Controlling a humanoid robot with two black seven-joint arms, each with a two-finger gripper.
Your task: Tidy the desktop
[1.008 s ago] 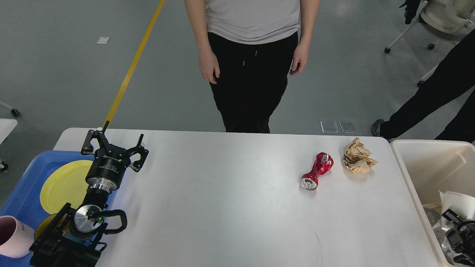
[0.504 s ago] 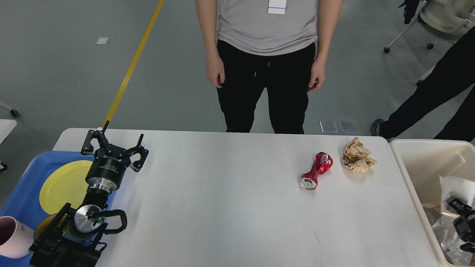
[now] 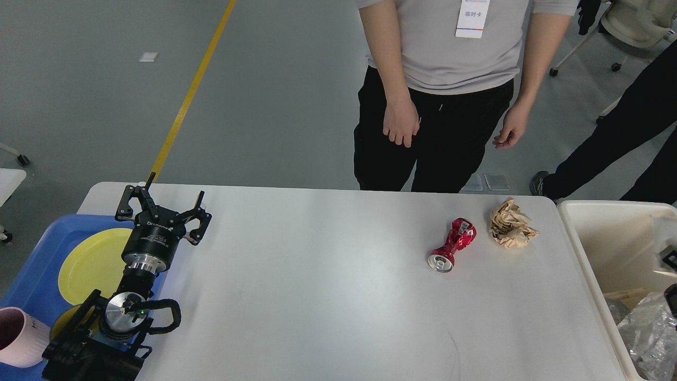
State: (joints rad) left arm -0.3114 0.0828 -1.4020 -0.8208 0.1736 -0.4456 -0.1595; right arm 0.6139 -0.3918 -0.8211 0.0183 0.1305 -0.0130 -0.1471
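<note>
The desktop (image 3: 317,296) is a large white tabletop. A crushed red can (image 3: 452,245) lies on its right part, with a crumpled ball of brown paper (image 3: 512,230) just right of it. My left gripper (image 3: 164,200) is open and empty, pointing up over the desktop's left edge, far from both. Of my right gripper only small dark parts (image 3: 670,260) show at the right edge, over the cream bin (image 3: 587,248); its fingers cannot be told apart.
A blue tray (image 3: 31,280) at the left holds a yellow plate (image 3: 90,262) and a pink cup (image 3: 16,338). The cream bin holds crumpled plastic (image 3: 648,328) and paper. A person (image 3: 439,95) stands at the table's far edge, behind the can.
My right gripper has moved up and to the right over the bin, almost out of view. The person has stepped to the right. My left arm has not moved.
</note>
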